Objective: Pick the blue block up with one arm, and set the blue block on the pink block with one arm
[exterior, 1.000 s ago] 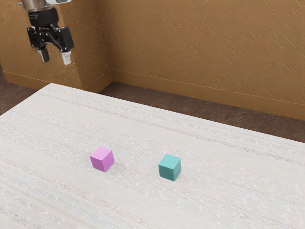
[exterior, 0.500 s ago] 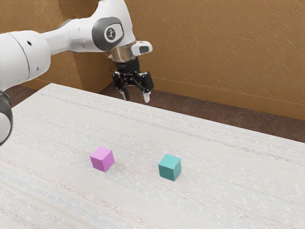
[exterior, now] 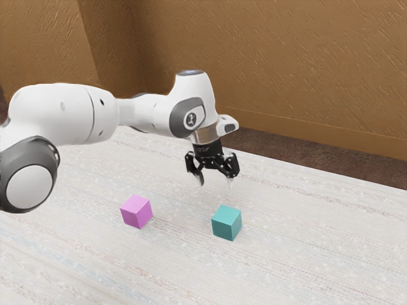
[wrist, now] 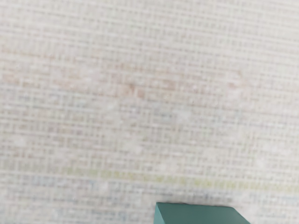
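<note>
1. Table (exterior: 318, 254): pale, woven, cloth-like top. The exterior view cuts it off at 3, 6 and 9 o'clock. Its weave also shows in the wrist view (wrist: 140, 93).

2. Arm (exterior: 70, 121): white, entering from the exterior view's left, where the frame crops its base. I read the forearm as reaching toward 3 o'clock, with the hand pointing straight down.

3. Gripper (exterior: 215, 182): I see it hanging above the table, clear of both blocks. The jaws stand wide apart with nothing between them.

4. Pink block (exterior: 136, 211): rests flat on the table, well apart from the gripper, at about 8 o'clock from it.

5. Blue block (exterior: 226, 222): renders teal. It rests flat on the table at roughly 3 o'clock from the pink block, with bare tabletop between them, and near 6 o'clock below the gripper. It is a cube, so I can name no long axis; one vertical edge faces the exterior camera. In the wrist view the blue block (wrist: 201, 215) is cut off by the frame edge, and I can make out only two flat faces.
</note>
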Motion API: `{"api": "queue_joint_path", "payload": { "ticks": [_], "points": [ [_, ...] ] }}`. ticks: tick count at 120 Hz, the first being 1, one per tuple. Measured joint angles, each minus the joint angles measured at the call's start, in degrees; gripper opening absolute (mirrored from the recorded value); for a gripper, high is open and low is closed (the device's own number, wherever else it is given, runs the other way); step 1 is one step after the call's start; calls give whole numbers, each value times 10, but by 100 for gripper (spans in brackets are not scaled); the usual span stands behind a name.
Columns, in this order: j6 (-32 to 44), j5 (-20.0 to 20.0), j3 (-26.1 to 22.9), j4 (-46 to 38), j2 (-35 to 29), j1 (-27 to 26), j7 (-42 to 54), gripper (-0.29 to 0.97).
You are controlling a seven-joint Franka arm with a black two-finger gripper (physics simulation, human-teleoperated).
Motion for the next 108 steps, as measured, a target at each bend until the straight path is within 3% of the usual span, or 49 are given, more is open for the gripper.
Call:
{"api": "queue_joint_path", "payload": {
  "ticks": [27,42,108],
  "points": [
    [47,23,1,-13,14,-49,-29,65],
    [76,31,7,-69,4,-67,-40,64],
    [125,37,15,-156,-33,-85,-6,61]
  ]
}}
